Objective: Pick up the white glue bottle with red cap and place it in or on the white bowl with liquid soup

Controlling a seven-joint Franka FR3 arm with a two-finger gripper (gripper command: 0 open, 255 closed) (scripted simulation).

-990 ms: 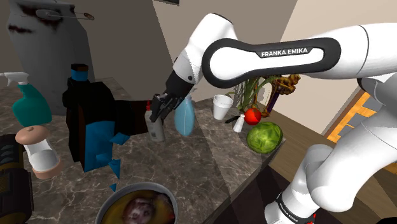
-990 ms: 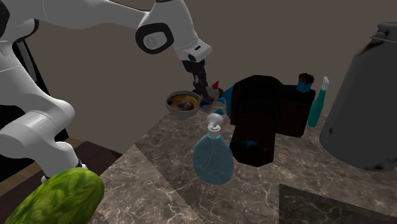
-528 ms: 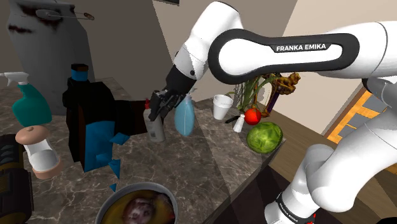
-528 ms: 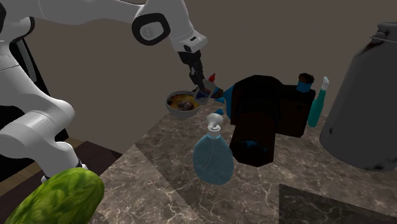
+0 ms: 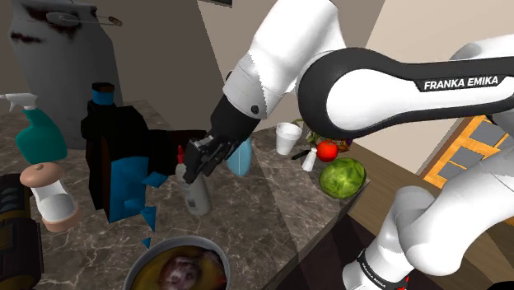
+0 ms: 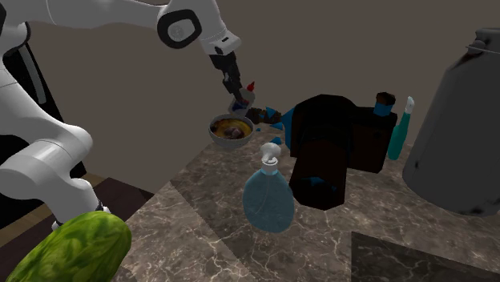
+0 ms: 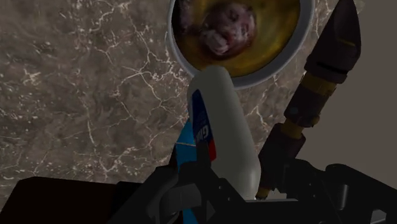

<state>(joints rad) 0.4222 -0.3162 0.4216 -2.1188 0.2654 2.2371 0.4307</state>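
Note:
My black gripper [image 5: 196,161] is shut on the white glue bottle [image 5: 197,194], whose red cap [image 5: 179,152] sticks out above the fingers. The bottle [image 6: 243,98] hangs tilted in the air above the marble counter, just beyond the bowl's far rim. The bowl [image 5: 146,262] is pale-rimmed and holds yellow-brown soup with a dark lump. In the wrist view the bottle's [image 7: 220,121] base points at the near rim of the bowl [image 7: 270,75], and the gripper [image 7: 213,188] clasps its upper part. The second exterior view shows the bowl [image 6: 215,134] below and left of the gripper [image 6: 235,90].
A black block with blue patches [image 5: 115,156] stands close beside the gripper. A translucent blue bottle [image 6: 268,194], teal spray bottle [image 5: 37,136], pale dispenser [image 5: 49,194], white cup [image 5: 288,138], red fruit [image 5: 327,150] and green melon [image 5: 342,177] share the counter. A dark bottle [image 7: 326,63] lies near the bowl.
The gripper has carried the glue bottle away from the blue bottle toward the bowl, down-left in the shoulder view and up-left in the second exterior view. The arm has swung forward.

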